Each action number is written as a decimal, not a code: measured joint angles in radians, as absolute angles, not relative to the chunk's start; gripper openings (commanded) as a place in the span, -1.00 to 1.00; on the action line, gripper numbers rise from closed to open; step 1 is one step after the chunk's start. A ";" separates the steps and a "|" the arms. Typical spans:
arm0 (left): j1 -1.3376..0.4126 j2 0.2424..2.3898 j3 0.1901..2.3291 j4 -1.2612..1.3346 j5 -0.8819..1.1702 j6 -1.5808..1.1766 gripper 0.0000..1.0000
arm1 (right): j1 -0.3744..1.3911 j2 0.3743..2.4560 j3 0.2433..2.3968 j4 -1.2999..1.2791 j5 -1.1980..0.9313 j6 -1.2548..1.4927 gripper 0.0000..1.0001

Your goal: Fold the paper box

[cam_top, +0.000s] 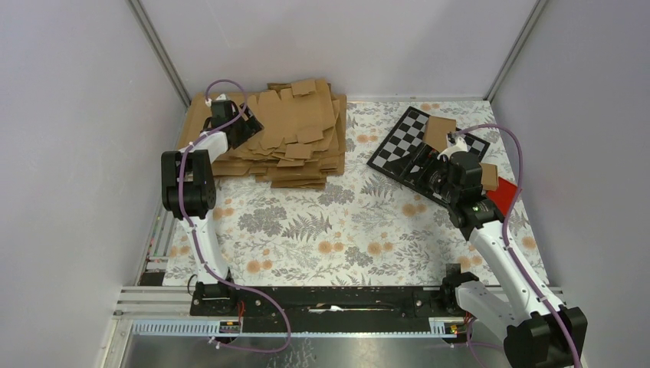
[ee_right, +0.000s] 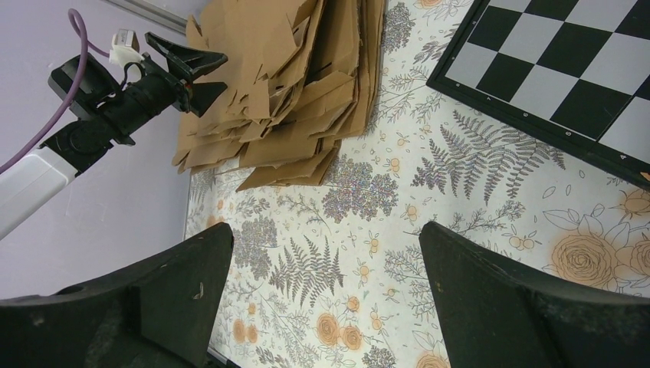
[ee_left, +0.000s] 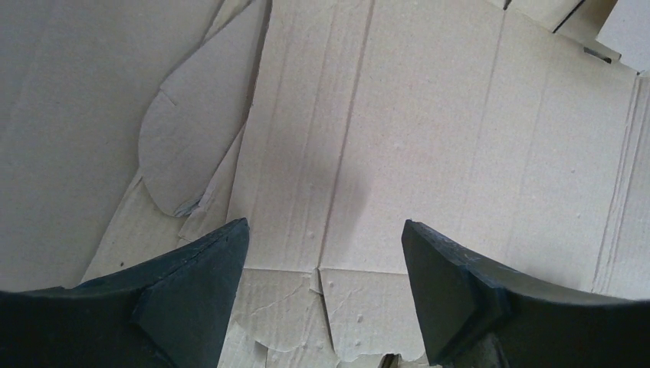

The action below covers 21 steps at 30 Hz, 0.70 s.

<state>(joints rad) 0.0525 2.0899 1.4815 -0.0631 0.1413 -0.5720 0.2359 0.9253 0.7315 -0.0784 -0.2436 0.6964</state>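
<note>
A stack of flat brown cardboard blanks point(cam_top: 287, 138) lies at the back left. My left gripper point(cam_top: 255, 127) is open just above the top blank point(ee_left: 398, 130), with a creased panel and its end flaps between the fingers point(ee_left: 207, 284); it holds nothing. A small brown paper box point(cam_top: 439, 132) rests on the far part of the checkerboard point(cam_top: 398, 146). My right gripper point(cam_top: 429, 175) is open and empty over the board's near edge; in its wrist view the gripper point(ee_right: 326, 264) hangs above the floral cloth point(ee_right: 360, 230).
A second small brown cardboard piece point(cam_top: 489, 176) and a red block point(cam_top: 504, 196) lie right of my right wrist. The right wrist view shows the stack point(ee_right: 291, 84), the left gripper point(ee_right: 188, 69) and the checkerboard point(ee_right: 567, 77). Grey walls enclose the table.
</note>
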 measured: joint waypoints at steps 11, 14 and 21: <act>0.054 2.015 1.378 -0.013 0.101 -0.573 0.76 | 0.236 0.925 0.731 -0.080 -0.244 0.693 0.99; 0.054 1.969 1.351 -0.010 0.083 -0.573 0.80 | 0.236 0.925 0.731 -0.082 -0.244 0.693 0.99; 0.068 1.907 1.348 -0.005 0.047 -0.572 0.63 | 0.236 0.925 0.731 -0.084 -0.229 0.693 0.99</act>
